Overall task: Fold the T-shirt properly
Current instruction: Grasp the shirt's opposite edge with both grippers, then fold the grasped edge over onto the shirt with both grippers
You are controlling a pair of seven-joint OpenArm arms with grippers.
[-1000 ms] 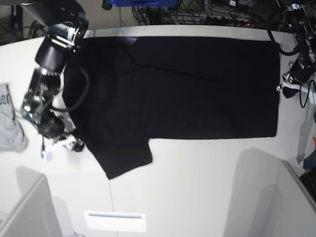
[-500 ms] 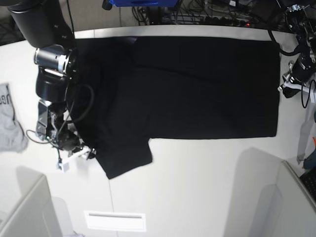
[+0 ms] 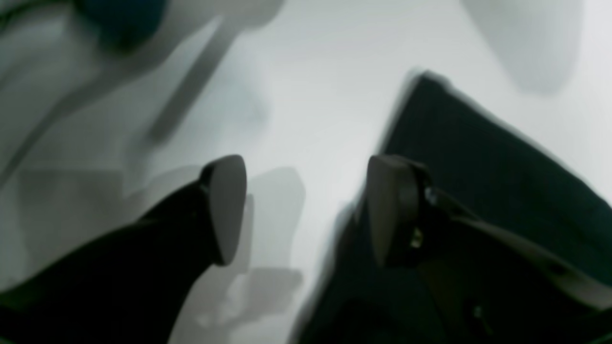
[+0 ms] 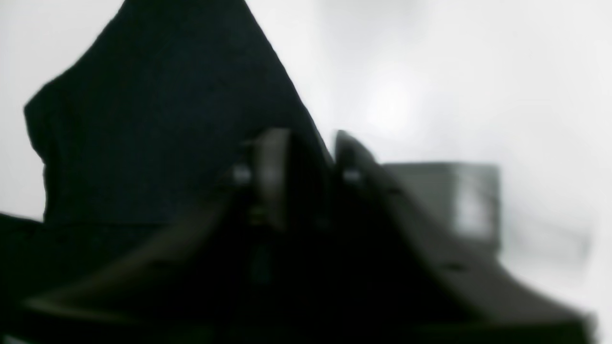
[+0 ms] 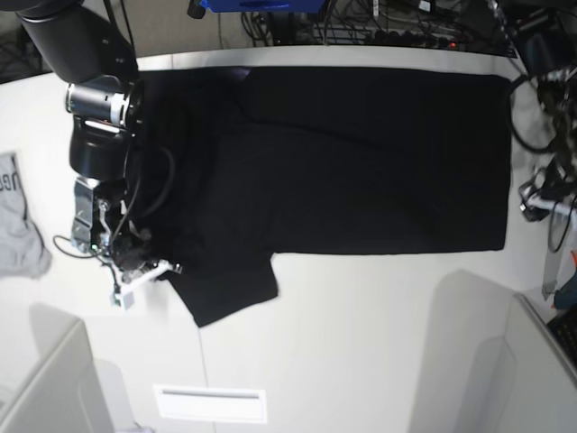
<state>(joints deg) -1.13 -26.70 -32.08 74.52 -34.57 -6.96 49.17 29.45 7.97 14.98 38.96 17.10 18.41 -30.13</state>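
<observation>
Two arms work at opposite ends of the T-shirt (image 5: 361,158), which lies spread flat and sideways across the pale surface (image 5: 361,343), its body reaching from the far edge toward the middle and one sleeve (image 5: 230,289) jutting out toward the near side. The right gripper (image 4: 306,157) sits at the edge of that sleeve with its fingers drawn close together and a fold of black cloth between them, so it looks to be pinching the sleeve, probably to carry it over onto the body as a first fold. The left gripper (image 3: 306,205) stands spread wide just over the hem end, one finger above bare surface and the other above the dark cloth, holding nothing; it seems placed either to take the hem or to let that end lie. A smaller grey garment (image 5: 18,225) rests apart near the surface's edge on the right arm's side. Behind the far edge run tangled cables (image 5: 379,23) and a blue object (image 5: 261,4), and grey panels (image 5: 45,379) stand at both near corners.
</observation>
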